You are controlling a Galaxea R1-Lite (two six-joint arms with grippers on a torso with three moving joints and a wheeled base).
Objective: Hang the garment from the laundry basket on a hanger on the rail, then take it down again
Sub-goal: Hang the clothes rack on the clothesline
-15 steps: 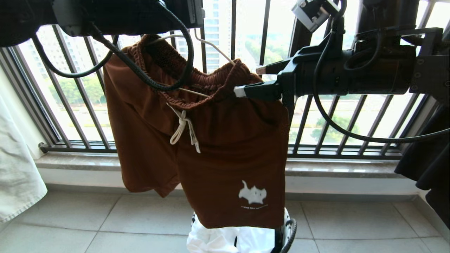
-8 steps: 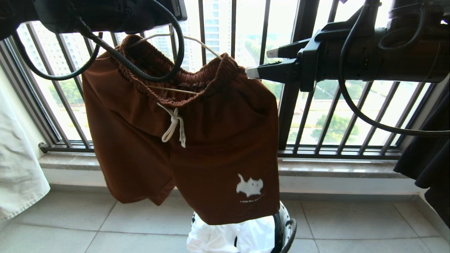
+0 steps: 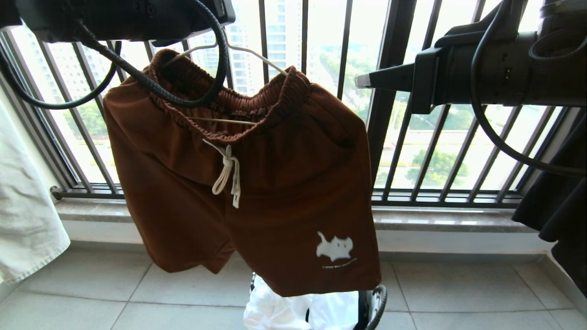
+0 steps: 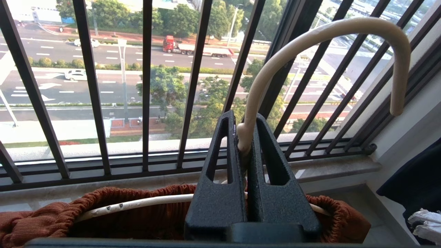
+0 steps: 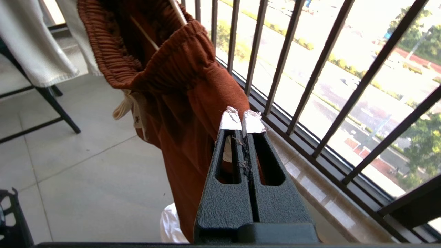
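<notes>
Since a second ago, right gripper [image 3: 360, 81] has let go of the rust-brown shorts' [image 3: 257, 183] waistband, pinched empty and backed off toward 3 o'clock. Left gripper [image 4: 245, 144] clamps the thin cream wire hanger [image 4: 310, 38] carrying them at 12 o'clock before black railing [image 3: 387, 91]. Print lettering unreadable. Round laundry basket [image 3: 378, 302] sits on pale floor tiles [image 3: 458, 293] at 6 o'clock.

The rust-brown shorts [image 3: 257, 183] hang open-waisted on a thin cream hanger [image 3: 257, 55], legs straight down, white drawstring knotted at the front and a small white animal print low on one leg. Directly below, the laundry basket [image 3: 373, 307] stands on the floor, its dark rim partly hidden by the hem.
</notes>
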